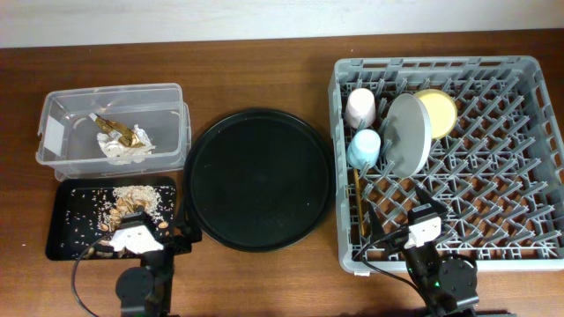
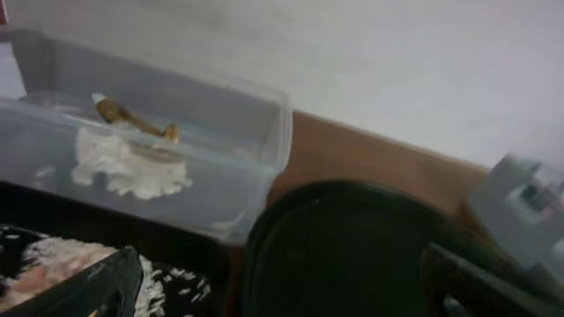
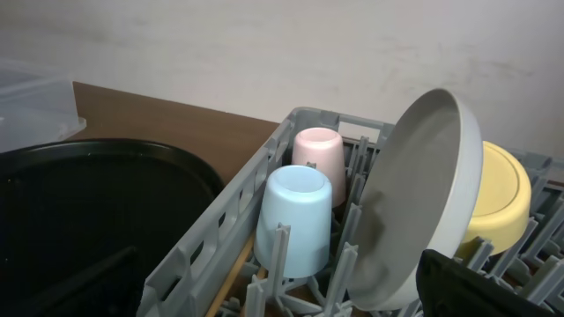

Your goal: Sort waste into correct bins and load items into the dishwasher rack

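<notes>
The clear tub (image 1: 62, 110) holds the crumpled white tissue (image 1: 123, 148) and the gold-brown wrapper (image 1: 119, 130); both also show in the left wrist view (image 2: 132, 167). Beige food scraps (image 1: 132, 201) lie in the flat black tray (image 1: 70, 231). The grey rack (image 1: 493, 202) holds the pink cup (image 1: 360, 106), blue cup (image 1: 364, 148), grey-white plate (image 1: 408, 132), yellow bowl (image 1: 441, 110) and chopsticks (image 1: 357, 207) along its left wall. My left gripper (image 1: 181, 236) is open and empty by the flat tray's right edge. My right gripper (image 1: 385, 231) is open and empty over the rack's front left.
The big round black tray (image 1: 260, 180) lies between the bins and the rack. The wooden table (image 1: 264, 62) runs behind, up to a pale wall. The rack's right half is bare pegs.
</notes>
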Available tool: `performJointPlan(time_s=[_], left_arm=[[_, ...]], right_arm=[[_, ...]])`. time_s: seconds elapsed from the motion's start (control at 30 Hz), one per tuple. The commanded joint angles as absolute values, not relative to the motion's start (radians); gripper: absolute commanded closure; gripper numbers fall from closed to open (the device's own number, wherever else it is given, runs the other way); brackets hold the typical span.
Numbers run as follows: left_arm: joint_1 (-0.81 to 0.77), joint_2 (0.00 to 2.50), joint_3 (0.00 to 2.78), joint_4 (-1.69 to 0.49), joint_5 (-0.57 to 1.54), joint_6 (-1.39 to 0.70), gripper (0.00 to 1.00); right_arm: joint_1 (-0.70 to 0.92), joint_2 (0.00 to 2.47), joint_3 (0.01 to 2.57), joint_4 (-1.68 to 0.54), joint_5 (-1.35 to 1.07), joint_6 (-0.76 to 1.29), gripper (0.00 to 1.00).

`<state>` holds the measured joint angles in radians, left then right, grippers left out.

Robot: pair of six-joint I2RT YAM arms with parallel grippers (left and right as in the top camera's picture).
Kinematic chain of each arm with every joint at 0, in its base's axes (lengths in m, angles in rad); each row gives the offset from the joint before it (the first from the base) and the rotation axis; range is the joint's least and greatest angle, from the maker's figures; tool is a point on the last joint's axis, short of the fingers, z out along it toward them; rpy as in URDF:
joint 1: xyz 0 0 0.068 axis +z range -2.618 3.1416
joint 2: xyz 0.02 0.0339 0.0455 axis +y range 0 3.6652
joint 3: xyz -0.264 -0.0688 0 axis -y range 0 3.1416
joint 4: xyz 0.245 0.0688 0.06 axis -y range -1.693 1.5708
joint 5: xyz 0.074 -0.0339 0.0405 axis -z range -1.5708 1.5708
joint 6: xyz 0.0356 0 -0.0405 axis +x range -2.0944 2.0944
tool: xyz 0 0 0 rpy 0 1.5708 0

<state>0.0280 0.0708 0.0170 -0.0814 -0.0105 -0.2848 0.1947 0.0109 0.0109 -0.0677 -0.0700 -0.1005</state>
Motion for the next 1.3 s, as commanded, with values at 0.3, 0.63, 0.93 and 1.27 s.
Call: performJointPlan(time_s=[0.3,0.63,0.93,1.27], left_arm=[[-0.069,0.005,0.009,-0.083,-0.018,0.159,0.01],[-0.069,0.005,0.009,-0.083,-0.018,0.159,0.01],[-0.069,0.005,0.009,-0.083,-0.018,0.159,0.01],[-0.069,0.005,0.009,-0.083,-0.019,0.159,0.01]], right_arm=[[0.187,0.004,0.006,-0.072,-0.075,-0.088,0.02],[0.187,0.004,0.006,-0.072,-0.075,-0.088,0.02],[0.187,0.004,0.006,-0.072,-0.075,-0.088,0.01],[0.187,0.004,0.006,-0.072,-0.075,-0.088,0.01]])
